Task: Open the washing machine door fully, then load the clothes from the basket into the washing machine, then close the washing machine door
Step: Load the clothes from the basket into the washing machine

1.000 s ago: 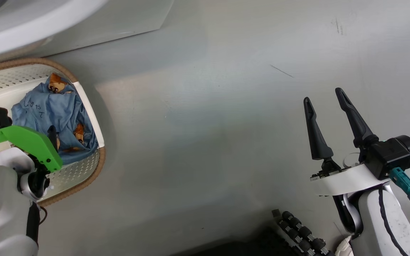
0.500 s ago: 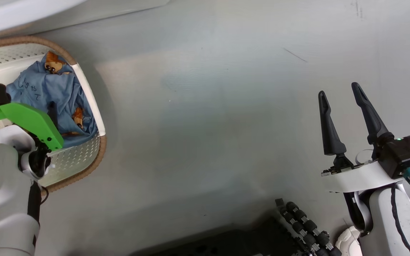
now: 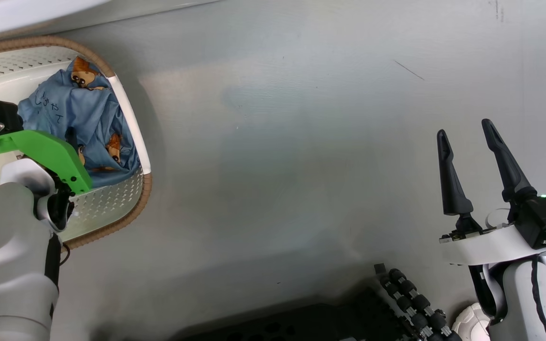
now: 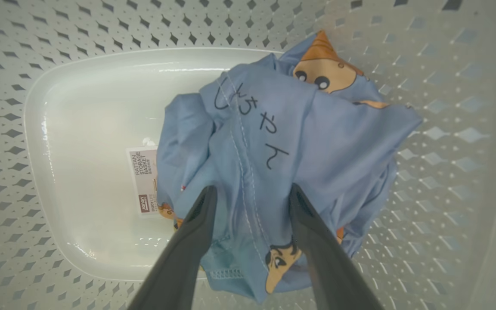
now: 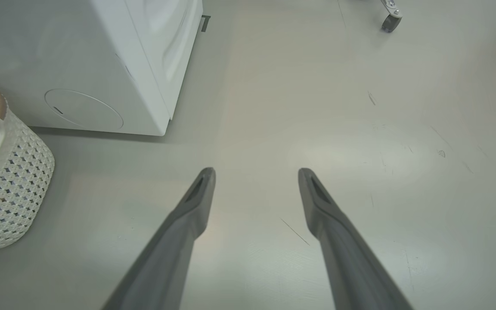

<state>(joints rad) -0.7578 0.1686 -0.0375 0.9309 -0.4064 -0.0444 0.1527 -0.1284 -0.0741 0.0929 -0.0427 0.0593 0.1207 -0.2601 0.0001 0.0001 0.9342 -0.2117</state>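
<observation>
The cream perforated basket [image 3: 128, 215] with its brown rim sits on the floor at my left, below the white washing machine [image 5: 101, 64]. The clothes [image 4: 274, 142], a crumpled light blue garment with orange cartoon figures, lie against the basket's right wall [image 4: 446, 129]. My left gripper [image 4: 252, 191] reaches down into the basket, open, its two fingers straddling a fold of the blue cloth. My right gripper [image 3: 465, 128] hovers open over bare floor at the right, holding nothing. The washing machine door is mostly out of view.
A label sticker [image 4: 144, 178] lies on the basket floor beside the garment. My dark base with its black rollers [image 3: 410, 303] is at the bottom edge. Grey floor [image 3: 277, 166] stretches between the arms. A caster wheel [image 5: 390, 19] stands far off.
The head view has shifted, so the basket and right gripper sit differently in the picture. My left arm stays down in the basket over the blue garment. The right gripper stays open.
</observation>
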